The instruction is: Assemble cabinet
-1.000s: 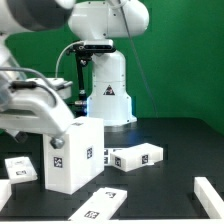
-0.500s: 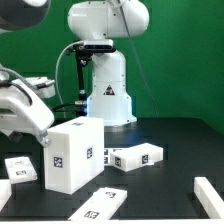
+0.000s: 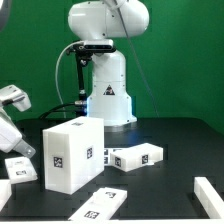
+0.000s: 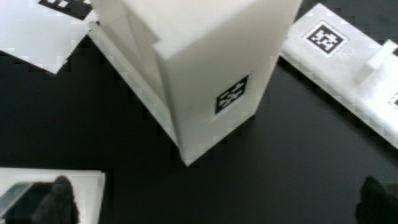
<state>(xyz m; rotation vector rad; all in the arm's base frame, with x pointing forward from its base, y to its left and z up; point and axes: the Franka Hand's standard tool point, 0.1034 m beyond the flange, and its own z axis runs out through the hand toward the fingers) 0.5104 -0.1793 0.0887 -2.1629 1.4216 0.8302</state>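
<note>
The cabinet's white box part (image 3: 72, 150) stands upright on the black table, with square tags on its front faces. In the wrist view the box (image 4: 196, 70) lies ahead of the gripper and apart from it. My gripper (image 4: 210, 205) is open and empty, its dark fingers (image 4: 39, 200) set wide apart. In the exterior view the gripper (image 3: 10, 112) is at the far left edge, clear of the box. A tagged flat panel (image 3: 135, 158) lies just to the exterior view's right of the box.
Another tagged panel (image 3: 20, 168) lies left of the box and a white part (image 3: 210, 200) at the front right. The marker board (image 3: 100, 205) lies behind and to the right of the box. The robot base (image 3: 105, 75) stands behind, before a green wall.
The arm has pulled away from over the box toward the exterior view's left edge. The box and panels have not moved.
</note>
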